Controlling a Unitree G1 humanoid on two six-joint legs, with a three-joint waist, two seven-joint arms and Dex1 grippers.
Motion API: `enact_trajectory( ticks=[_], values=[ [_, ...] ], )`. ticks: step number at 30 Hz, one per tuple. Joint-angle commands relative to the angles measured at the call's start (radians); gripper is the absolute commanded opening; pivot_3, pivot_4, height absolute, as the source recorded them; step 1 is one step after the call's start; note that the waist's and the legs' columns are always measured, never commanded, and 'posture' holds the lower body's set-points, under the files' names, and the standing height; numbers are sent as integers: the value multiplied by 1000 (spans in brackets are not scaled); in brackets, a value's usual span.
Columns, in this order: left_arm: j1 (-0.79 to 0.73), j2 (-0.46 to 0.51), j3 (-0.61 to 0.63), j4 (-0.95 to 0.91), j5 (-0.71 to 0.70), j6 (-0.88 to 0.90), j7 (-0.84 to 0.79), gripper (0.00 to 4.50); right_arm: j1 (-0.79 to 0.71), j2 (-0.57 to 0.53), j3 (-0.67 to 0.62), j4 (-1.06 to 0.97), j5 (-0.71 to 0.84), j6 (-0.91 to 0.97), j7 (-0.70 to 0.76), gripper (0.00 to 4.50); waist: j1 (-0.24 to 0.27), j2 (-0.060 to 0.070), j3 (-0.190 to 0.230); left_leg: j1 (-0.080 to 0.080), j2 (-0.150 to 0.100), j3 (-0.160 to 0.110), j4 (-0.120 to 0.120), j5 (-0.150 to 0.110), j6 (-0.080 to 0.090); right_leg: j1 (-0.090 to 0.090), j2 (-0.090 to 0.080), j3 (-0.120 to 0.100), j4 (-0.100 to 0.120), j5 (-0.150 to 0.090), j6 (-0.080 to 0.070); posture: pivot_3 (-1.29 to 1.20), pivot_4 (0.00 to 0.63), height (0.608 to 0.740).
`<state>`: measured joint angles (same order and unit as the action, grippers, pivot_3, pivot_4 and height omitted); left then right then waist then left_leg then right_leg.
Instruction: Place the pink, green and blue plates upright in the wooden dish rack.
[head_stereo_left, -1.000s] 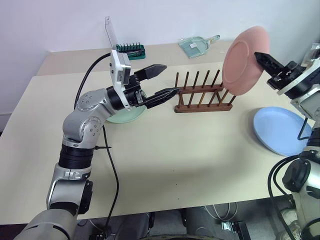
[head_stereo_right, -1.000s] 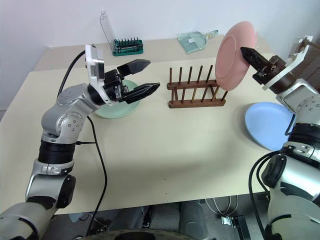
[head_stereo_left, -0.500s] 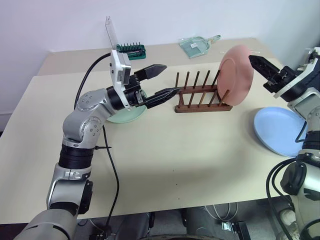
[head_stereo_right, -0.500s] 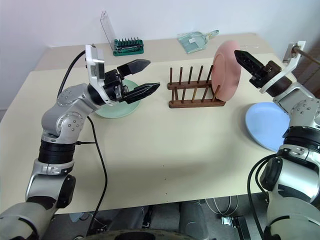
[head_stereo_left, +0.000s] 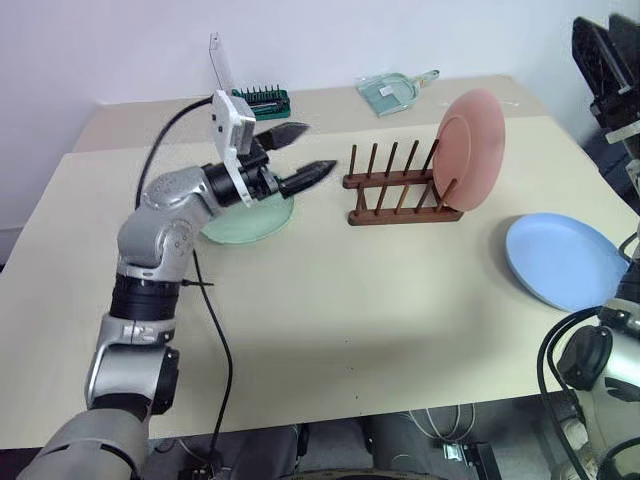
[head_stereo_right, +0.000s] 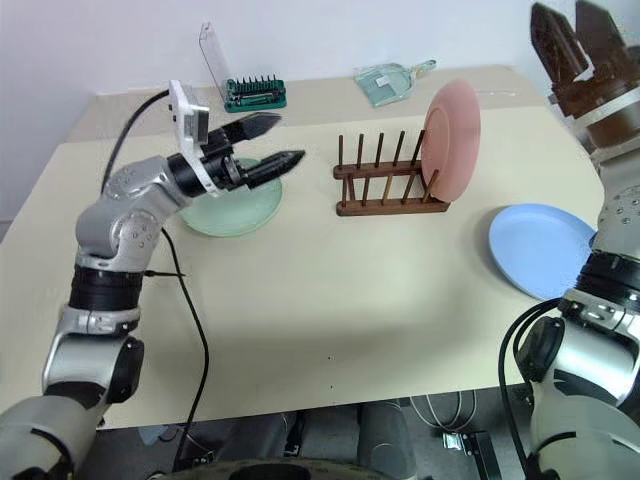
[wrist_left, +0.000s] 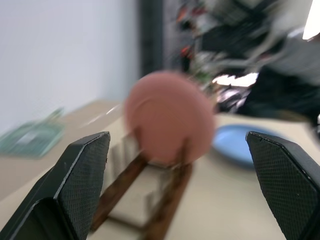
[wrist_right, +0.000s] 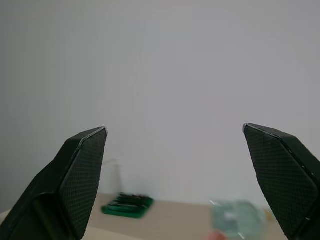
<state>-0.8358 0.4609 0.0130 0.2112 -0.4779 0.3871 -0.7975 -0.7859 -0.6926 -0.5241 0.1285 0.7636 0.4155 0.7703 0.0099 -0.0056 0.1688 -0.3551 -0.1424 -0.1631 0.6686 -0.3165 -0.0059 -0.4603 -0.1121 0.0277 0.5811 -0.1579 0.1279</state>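
The pink plate (head_stereo_left: 472, 150) stands upright at the right end of the wooden dish rack (head_stereo_left: 395, 185), leaning between its last pegs. To the rack's left the green plate (head_stereo_left: 245, 220) lies flat on the table. My left gripper (head_stereo_left: 318, 148) hovers open over its far edge, pointing toward the rack. The blue plate (head_stereo_left: 565, 260) lies flat near the table's right edge. My right gripper (head_stereo_right: 565, 20) is open and empty, raised high to the right of the pink plate and well clear of it.
A green bit holder (head_stereo_left: 262, 97) with a clear lid, and a clear dustpan (head_stereo_left: 395, 92), sit on the raised back table. A black cable (head_stereo_left: 215, 330) trails from the left arm down to the front edge. Bare tabletop (head_stereo_left: 380, 310) stretches in front of the rack.
The right gripper opened and let go of the pink plate, which now stands in the rack, then rose up and away. The left gripper shifted only slightly to the left, over the green plate.
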Motion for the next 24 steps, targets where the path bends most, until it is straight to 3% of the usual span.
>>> enact_trajectory(
  ticks=[1,6,10,12,15,19,24],
  values=[
    [-79,26,44,124,86,-88,61,4500,27,-25,7,-168,66,31,32,4438,0,0,0,0,0,0,0,0,0,0,0,0,0,0,0,0,150,740],
    [-171,73,10,355,215,-114,102,4500,122,-45,54,-305,82,51,90,4438,2,-1,0,0,0,0,0,0,0,0,0,-1,-1,0,0,0,150,740],
    [-297,78,116,601,197,88,295,4500,140,-48,78,-308,49,34,82,4438,2,-1,0,0,0,0,1,0,0,0,0,-1,0,0,1,0,150,740],
    [-354,102,114,676,240,98,364,4500,146,-49,79,-295,44,31,87,4438,0,-1,0,-1,0,0,1,0,1,0,0,-1,0,0,1,0,150,740],
    [-411,121,78,747,289,157,354,4500,156,-43,88,-290,29,19,89,4438,-2,-2,0,-1,0,0,0,0,1,-1,-1,-2,1,0,1,0,150,740],
    [-490,130,53,857,340,365,411,4500,160,-33,104,-287,18,8,86,4438,0,-1,0,0,-1,0,1,0,1,0,-1,-2,0,1,1,0,150,740],
    [-524,183,-1,950,389,464,240,4500,186,-27,108,-299,17,4,75,4438,-6,-2,0,-1,-1,0,1,0,1,-1,-1,-2,2,1,1,0,150,740]
  ],
)
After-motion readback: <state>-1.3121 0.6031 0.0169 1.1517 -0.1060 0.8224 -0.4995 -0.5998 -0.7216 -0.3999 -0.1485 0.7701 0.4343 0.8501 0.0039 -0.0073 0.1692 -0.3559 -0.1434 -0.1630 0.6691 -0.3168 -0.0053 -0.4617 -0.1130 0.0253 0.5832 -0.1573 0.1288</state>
